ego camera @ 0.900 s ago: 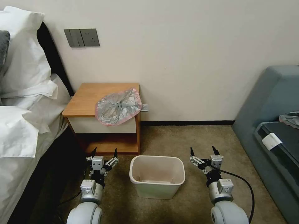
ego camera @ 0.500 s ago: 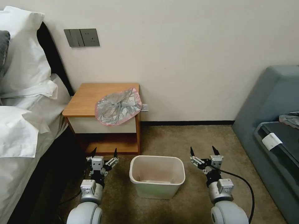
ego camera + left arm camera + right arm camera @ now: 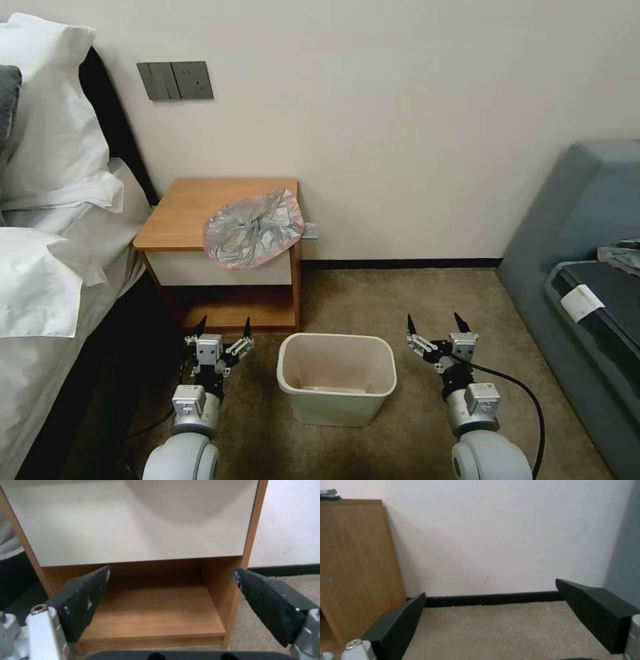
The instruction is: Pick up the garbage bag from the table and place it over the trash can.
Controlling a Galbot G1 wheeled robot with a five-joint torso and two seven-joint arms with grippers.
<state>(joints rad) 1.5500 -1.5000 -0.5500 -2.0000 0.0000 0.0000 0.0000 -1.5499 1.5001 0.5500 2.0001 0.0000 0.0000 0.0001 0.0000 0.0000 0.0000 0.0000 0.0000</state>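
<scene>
Low over the carpet (image 3: pixel 400 293), the left gripper (image 3: pixel 223 328) and right gripper (image 3: pixel 434 325) are being held with fingers spread wide, empty, at nine and three o'clock of the beige trash can (image 3: pixel 337 377). At twelve o'clock beyond the can, the crinkled garbage bag (image 3: pixel 252 229) is being carried by the wooden nightstand (image 3: pixel 180 213), draped over its front right edge.

The surface (image 3: pixel 193 207) stands at centre-left of the frame against the wall, with the bed (image 3: pixel 53 253) along the left edge. The bag (image 3: pixel 252 229) lies on its right front corner, overhanging the front. The bin (image 3: pixel 337 377) sits lower centre on the carpet, between the left pincer (image 3: pixel 223 328) and right pincer (image 3: pixel 435 325). A sofa (image 3: pixel 580 267) fills the right edge.
</scene>
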